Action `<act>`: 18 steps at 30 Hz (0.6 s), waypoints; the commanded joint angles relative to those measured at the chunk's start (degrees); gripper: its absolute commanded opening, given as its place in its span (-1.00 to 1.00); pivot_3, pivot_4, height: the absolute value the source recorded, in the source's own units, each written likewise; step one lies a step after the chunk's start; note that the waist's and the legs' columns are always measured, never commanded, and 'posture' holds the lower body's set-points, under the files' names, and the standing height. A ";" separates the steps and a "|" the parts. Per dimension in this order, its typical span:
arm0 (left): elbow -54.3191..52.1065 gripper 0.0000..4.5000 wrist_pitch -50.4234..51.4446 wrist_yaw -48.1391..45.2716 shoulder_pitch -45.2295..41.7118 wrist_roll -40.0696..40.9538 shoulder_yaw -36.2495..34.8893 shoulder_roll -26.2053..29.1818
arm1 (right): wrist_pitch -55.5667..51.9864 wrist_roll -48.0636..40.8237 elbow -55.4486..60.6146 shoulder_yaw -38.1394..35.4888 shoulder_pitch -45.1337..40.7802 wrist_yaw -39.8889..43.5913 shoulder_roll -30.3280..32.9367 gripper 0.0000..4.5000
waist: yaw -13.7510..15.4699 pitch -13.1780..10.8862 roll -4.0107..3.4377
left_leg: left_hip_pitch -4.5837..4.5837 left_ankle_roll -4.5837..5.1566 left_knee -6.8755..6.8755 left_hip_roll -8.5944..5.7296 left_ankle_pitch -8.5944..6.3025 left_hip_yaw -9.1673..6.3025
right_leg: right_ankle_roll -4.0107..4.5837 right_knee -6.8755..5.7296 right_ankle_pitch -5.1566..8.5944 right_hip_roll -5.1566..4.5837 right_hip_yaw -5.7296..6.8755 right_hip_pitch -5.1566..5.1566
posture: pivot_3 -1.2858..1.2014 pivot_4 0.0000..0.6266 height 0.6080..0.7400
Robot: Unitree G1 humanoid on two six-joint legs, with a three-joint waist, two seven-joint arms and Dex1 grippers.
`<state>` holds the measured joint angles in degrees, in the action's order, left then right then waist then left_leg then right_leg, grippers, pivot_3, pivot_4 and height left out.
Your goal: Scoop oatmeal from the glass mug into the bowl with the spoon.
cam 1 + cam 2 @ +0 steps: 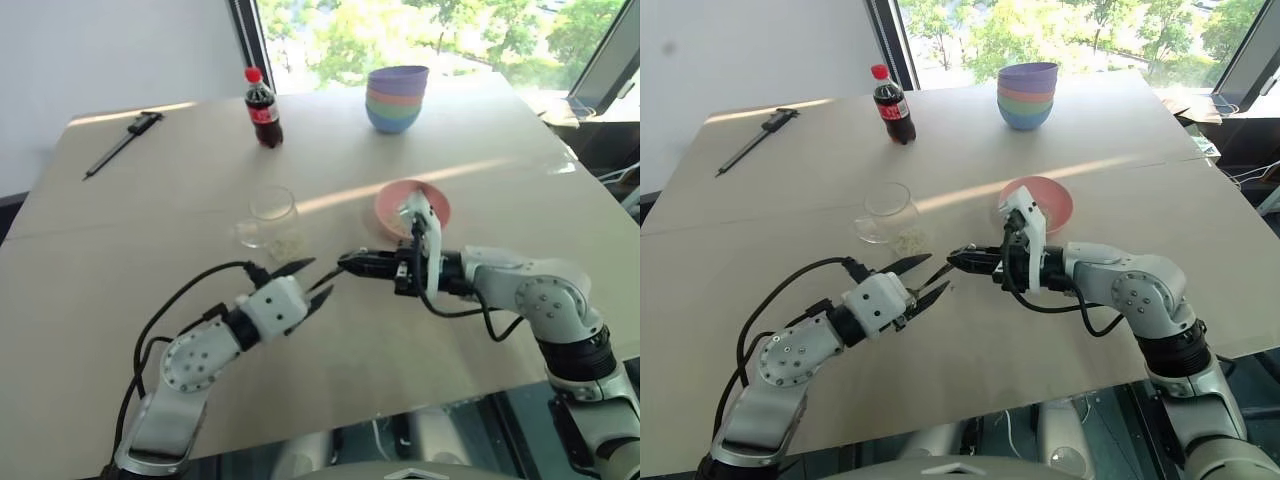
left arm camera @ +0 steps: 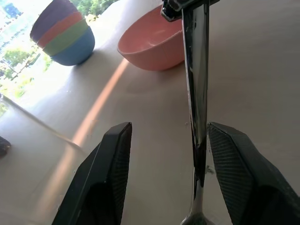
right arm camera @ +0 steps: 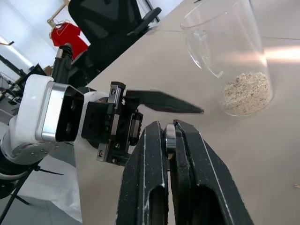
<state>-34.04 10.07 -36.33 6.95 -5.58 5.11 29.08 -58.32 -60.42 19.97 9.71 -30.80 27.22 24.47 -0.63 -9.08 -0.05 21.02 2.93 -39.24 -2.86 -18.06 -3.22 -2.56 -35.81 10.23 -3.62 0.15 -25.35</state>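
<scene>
Some scooped already: oatmeal (image 3: 246,92) in mug (image 1: 273,216) and bowl (image 2: 152,43); right hand (image 1: 962,262) clamps spoon (image 2: 197,108), left hand (image 1: 930,281) spread around it.

a pale wooden table (image 1: 120,300) stands by sunlit windows (image 1: 420,30) and a white wall (image 1: 110,50).

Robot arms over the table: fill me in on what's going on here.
The right tool is shut on the spoon, holding it level above the table. The left tool is open around the spoon's shaft, apparently taking it over. The glass mug holds the rest of the oatmeal. The pink bowl has some oatmeal in it, so a scoop has landed.
</scene>
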 commanded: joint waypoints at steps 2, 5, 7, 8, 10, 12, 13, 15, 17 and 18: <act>-9.28 -0.77 6.66 0.81 -0.97 -0.75 3.45 -0.76 | -0.02 0.50 0.68 -2.22 -0.77 -0.15 -0.97 -1.00 | -0.01 -0.01 0.02 | 0.01 0.01 0.00 0.00 0.00 0.01 | 0.00 0.02 0.00 0.00 0.00 0.00 | 0.03 -0.52 1.00; -10.72 -0.99 8.18 1.06 -0.47 -1.68 4.06 0.28 | -0.81 0.64 -0.77 -3.21 -1.04 -1.69 -1.91 -1.00 | 0.00 -0.01 0.02 | 0.01 -0.04 0.00 0.00 0.02 -0.01 | 0.00 0.01 0.00 0.00 0.00 0.00 | 0.03 -0.52 1.00; -10.81 -0.99 8.82 1.46 -0.44 -1.76 4.15 0.30 | -1.16 1.06 -1.40 -3.73 -1.22 -2.10 -2.33 -1.00 | -0.02 -0.01 0.02 | 0.00 -0.03 0.00 0.01 0.02 -0.02 | 0.00 0.01 0.00 0.00 0.00 0.00 | 0.03 -0.52 1.00; -10.74 -0.99 9.03 1.64 -0.53 -1.77 4.24 0.24 | -1.28 1.30 -1.63 -3.93 -1.29 -2.25 -2.50 -1.00 | -0.01 -0.01 0.02 | 0.00 -0.02 0.00 0.01 0.01 -0.02 | 0.01 0.00 0.00 0.00 0.00 0.00 | 0.03 -0.52 1.00; -10.40 -0.99 9.44 2.30 -0.56 -1.65 4.38 -0.33 | -1.44 1.61 -1.84 -4.14 -1.37 -2.35 -2.71 -1.00 | 0.00 -0.01 0.02 | 0.00 -0.02 0.00 0.01 0.01 -0.02 | 0.01 0.00 0.00 0.01 0.00 0.00 | 0.03 -0.52 1.00; -9.95 -0.99 9.68 2.99 -0.56 -1.35 4.67 -1.02 | -1.59 1.64 -1.88 -4.29 -1.47 -2.57 -3.09 -1.00 | 0.00 -0.01 0.02 | 0.01 -0.02 0.00 0.00 0.01 -0.02 | 0.01 0.00 0.00 0.01 0.00 0.00 | 0.03 -0.52 1.00; -9.68 -0.99 9.77 3.40 -0.49 -1.11 4.89 -1.50 | -1.68 1.59 -1.84 -4.37 -1.53 -2.80 -3.38 -1.00 | 0.00 -0.01 0.02 | 0.01 -0.04 0.00 0.00 0.02 -0.02 | 0.00 0.00 0.00 0.01 0.00 0.00 | 0.03 -0.52 1.00; -9.28 -0.99 10.07 4.10 -0.26 -0.41 5.20 -2.62 | -1.83 1.64 -1.68 -4.59 -1.50 -3.20 -3.92 -1.00 | 0.01 -0.01 0.02 | 0.02 -0.06 0.00 -0.01 0.03 -0.02 | 0.00 0.01 0.00 0.00 0.00 0.00 | 0.03 -0.52 1.00; -8.87 -0.99 10.59 5.03 -0.10 0.68 5.16 -4.27 | -1.50 2.10 -1.61 -4.72 -1.36 -3.74 -4.59 -1.00 | 0.01 -0.01 0.02 | 0.02 -0.06 0.00 0.00 0.03 -0.02 | 0.00 0.03 0.00 -0.05 0.00 0.00 | 0.03 -0.52 1.00; -8.60 -0.99 11.14 5.62 -0.05 1.66 4.88 -5.54 | -1.27 2.40 -1.66 -4.76 -1.25 -4.18 -5.00 -1.00 | 0.01 -0.01 0.02 | 0.02 -0.06 0.00 -0.01 0.03 -0.02 | 0.00 0.03 0.00 -0.06 0.00 0.00 | 0.03 -0.52 1.00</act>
<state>-40.73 21.64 -31.12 6.96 -6.44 8.97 24.93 -60.91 -59.19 17.95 7.12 -30.93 24.91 20.06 -0.62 -9.09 -0.03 21.04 2.86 -39.23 -2.86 -18.03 -3.24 -2.56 -35.78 10.23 -3.69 0.15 -25.35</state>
